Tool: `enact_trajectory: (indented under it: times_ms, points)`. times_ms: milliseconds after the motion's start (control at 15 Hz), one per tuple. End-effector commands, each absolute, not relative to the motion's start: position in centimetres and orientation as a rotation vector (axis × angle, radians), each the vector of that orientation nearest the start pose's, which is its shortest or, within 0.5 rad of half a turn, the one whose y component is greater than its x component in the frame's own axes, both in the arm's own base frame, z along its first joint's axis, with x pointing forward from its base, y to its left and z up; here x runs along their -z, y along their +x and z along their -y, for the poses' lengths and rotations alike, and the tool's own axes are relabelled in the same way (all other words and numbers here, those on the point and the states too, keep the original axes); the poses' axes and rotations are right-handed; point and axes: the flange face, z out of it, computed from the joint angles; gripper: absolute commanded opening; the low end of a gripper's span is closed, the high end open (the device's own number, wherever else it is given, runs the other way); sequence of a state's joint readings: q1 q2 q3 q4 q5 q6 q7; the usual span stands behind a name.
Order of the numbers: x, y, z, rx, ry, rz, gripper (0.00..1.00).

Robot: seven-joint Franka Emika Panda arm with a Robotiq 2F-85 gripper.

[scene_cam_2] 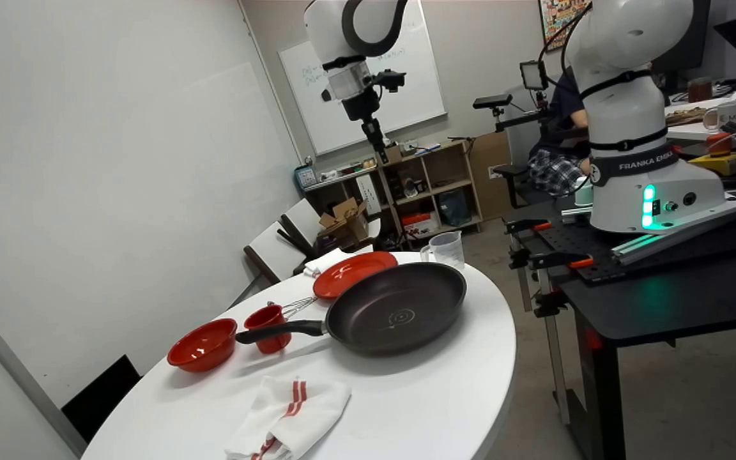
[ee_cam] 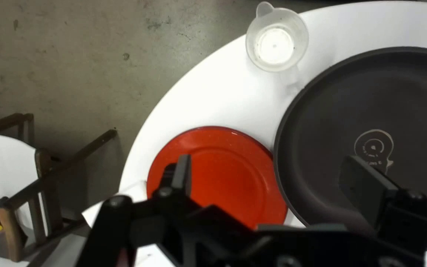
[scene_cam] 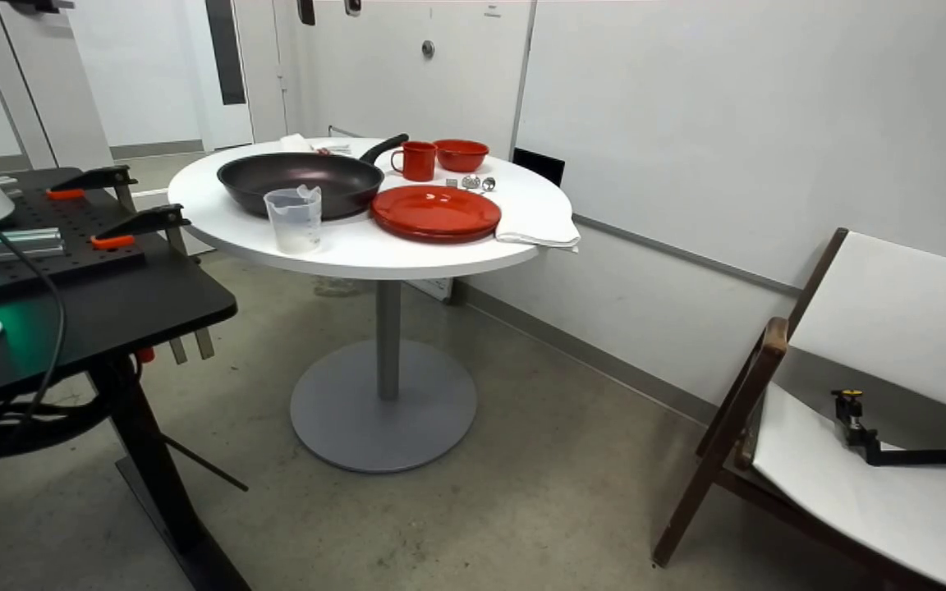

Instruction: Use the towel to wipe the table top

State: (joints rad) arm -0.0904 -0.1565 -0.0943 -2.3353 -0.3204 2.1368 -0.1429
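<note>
Gripper (ee_cam: pixel 269 178) above a table (scene_cam: pixel 391 252), jaws wide, empty. Near towel (scene_cam: pixel 537 226) below them, beside plates (scene_cam: pixel 436 208); far towel (scene_cam_2: pixel 314 409) past the pan (scene_cam_2: pixel 400 310). Both probably light, limp: pinch a fold.

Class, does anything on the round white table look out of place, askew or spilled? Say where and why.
Yes, mildly: beside the glossy round red plates, a folded white cloth juts past the edge of the round white table top, looking askew. I see no spill.
</note>
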Motion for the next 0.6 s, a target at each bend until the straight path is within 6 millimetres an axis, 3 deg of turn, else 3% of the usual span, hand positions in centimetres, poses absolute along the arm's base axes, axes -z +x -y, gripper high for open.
enact_trajectory:
  times_ms: [0, 267, 533]
  points:
    - [-37.6, 52.7, 5.6, -0.125, -3.365, 0.372, 1.0]
    - [-36.4, 56.5, 0.7, -0.152, -3.342, 0.467, 1.0]
    - [-35.6, 58.7, -3.8, -0.157, -3.329, 0.557, 1.0]
